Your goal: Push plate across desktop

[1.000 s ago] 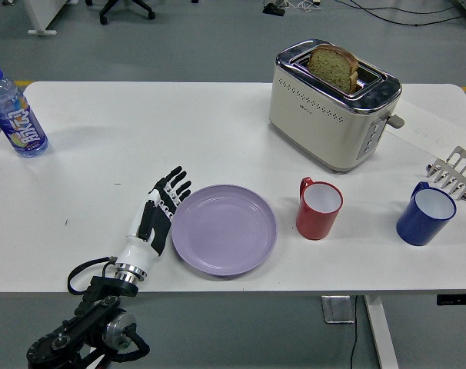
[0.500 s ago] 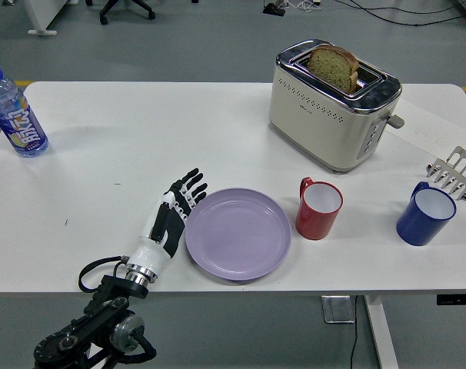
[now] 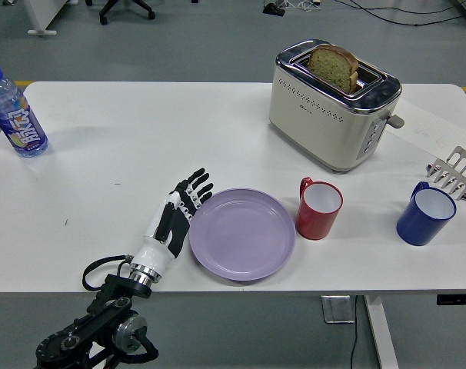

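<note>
**Left hand flat against plate near the front edge**

The left hand (image 3: 174, 221) reaches in from the bench's front-left corner and lies low over the white bench (image 3: 141, 138), fingers straight and loosely spread, grasping nothing. Its fingertips and the side of the palm sit against the left rim of the plate (image 3: 242, 234).

The plate is lilac, empty and flat on the bench, close to the front edge and about midway along it. Just beside its right rim stands a red mug (image 3: 319, 208), white inside, with its handle turned toward the back; whether plate and mug touch cannot be told.

Toward the back edge, right of centre, a cream toaster (image 3: 333, 108) stands at an angle with a slice of brown bread (image 3: 334, 68) upright in one slot. Near the right edge sits a blue mug (image 3: 426, 215), and just behind it a metal rack (image 3: 454, 172). A bottle (image 3: 13, 114) with a blue cap stands at the back-left corner, well apart from everything else.
</note>
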Robot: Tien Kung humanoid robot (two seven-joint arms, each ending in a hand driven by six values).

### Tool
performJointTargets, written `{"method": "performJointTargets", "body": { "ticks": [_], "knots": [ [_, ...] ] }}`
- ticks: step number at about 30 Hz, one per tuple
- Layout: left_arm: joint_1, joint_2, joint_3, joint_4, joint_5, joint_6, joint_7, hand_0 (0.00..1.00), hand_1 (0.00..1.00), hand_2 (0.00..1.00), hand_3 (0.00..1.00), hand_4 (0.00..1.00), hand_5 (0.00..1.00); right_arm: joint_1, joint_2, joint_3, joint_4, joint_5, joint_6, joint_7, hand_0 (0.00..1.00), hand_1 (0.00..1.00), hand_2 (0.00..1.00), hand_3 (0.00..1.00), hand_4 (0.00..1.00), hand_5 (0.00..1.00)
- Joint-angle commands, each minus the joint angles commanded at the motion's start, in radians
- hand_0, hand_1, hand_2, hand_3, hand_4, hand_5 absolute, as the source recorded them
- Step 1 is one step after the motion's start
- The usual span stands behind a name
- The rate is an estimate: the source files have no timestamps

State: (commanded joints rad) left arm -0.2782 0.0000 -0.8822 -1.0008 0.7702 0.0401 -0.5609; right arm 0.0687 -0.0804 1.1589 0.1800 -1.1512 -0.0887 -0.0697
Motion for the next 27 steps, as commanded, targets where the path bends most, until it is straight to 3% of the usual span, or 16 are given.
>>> {"method": "performJointTargets", "body": {
  "ticks": [7,13,18,27],
  "knots": [
    [0.014,0.0,-0.169,-0.001,0.105,0.02,0.062,0.854,0.879,0.904,0.865,0.452,0.998,0.001,-0.001,-0.001,0.0,0.004,0.0,0.0,0.604,0.545,0.638,0.623,0.139,0.357],
    [0.025,0.012,-0.332,-0.031,0.178,-0.005,0.136,0.84,0.865,0.888,0.847,0.455,0.998,-0.003,-0.003,0.002,0.0,0.004,0.0,-0.002,0.604,0.545,0.638,0.623,0.139,0.357],
    [0.045,0.088,-0.447,-0.066,0.193,-0.036,0.193,0.824,0.838,0.861,0.817,0.458,0.998,-0.008,-0.005,0.001,0.0,0.012,-0.002,-0.001,0.605,0.545,0.636,0.623,0.139,0.357],
    [0.069,0.178,-0.581,-0.101,0.184,-0.077,0.249,0.815,0.816,0.836,0.797,0.461,0.998,-0.015,-0.005,0.006,0.0,0.016,-0.004,-0.001,0.605,0.544,0.636,0.622,0.139,0.357]
  ]
}}
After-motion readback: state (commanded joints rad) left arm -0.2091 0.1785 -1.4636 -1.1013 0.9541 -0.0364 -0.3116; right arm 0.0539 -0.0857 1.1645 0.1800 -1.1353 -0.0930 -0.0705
